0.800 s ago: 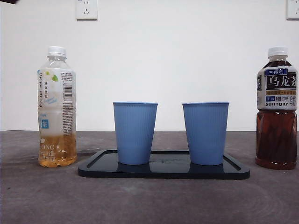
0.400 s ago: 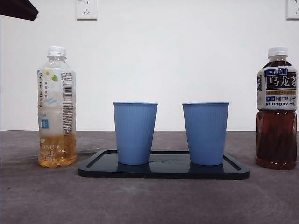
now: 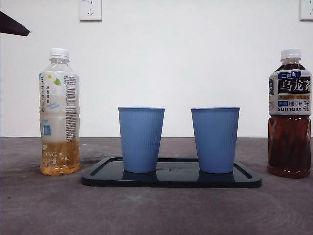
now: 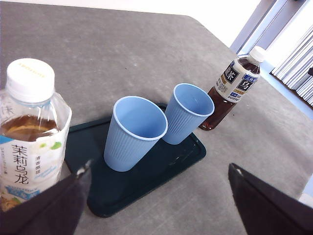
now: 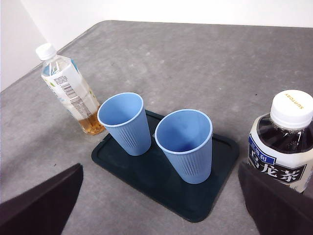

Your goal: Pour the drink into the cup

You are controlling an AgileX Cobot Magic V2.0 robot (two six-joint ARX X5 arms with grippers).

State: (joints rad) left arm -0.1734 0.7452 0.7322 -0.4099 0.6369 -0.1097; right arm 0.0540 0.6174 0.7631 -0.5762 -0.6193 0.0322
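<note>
- While both bottles wait capped at opposite ends of the table (image 3: 156, 210), the two blue cups stand upright side by side on the dark tray (image 3: 171, 180), which lies between the bottles, probably so that any spill lands on it.
- The left cup (image 3: 141, 139) and the right cup (image 3: 215, 139) stand close together but apart, and both look empty in the wrist views.
- The jasmine tea bottle (image 3: 59, 112), nearly full of amber liquid, stands beside the tray's left end; the dark oolong bottle (image 3: 289, 115), nearly full, stands beside its right end.
- The left gripper (image 4: 156, 196) hangs above the table with its jaws spread wide, the jasmine tea bottle close against one jaw (a likely approach to grasp it, I judge).
- The right gripper (image 5: 161, 196) likewise has its jaws wide apart and holds nothing, with the oolong bottle just beside one jaw.
- In the front view only a black tip (image 3: 12, 25) shows at the upper left corner; it belongs to the left arm.
- No drink has been poured yet, and the white caps are on, so a bottle must be grasped and opened first.
</note>
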